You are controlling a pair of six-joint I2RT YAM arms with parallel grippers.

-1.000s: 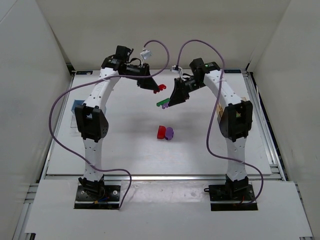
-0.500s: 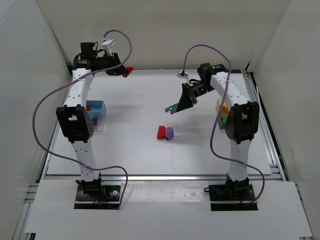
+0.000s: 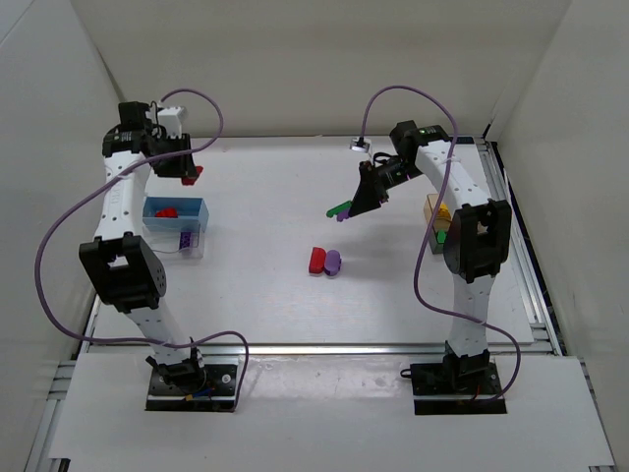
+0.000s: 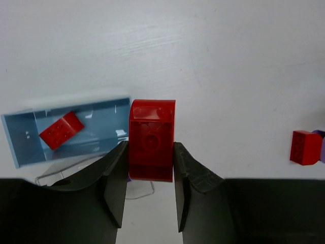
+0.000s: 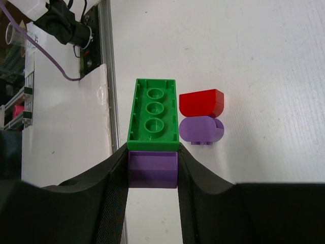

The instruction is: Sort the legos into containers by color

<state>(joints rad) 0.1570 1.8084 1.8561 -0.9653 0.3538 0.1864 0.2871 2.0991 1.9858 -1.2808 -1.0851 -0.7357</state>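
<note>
Left gripper [image 4: 150,152] clamped on a red lego [image 4: 151,129], aloft at the blue box's [image 4: 101,124] 1 o'clock from above, another red [image 4: 61,130] inside it; right gripper [image 5: 152,162] clamped on a purple lego [image 5: 152,172] joined to a green lego [image 5: 153,116], loose red-purple pair [image 3: 324,261] at 7 o'clock.

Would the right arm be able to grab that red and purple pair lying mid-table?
Probably not yet: the right gripper is shut on a green-and-purple piece. Otherwise the red and purple pair lies in the open, nothing around it.
</note>
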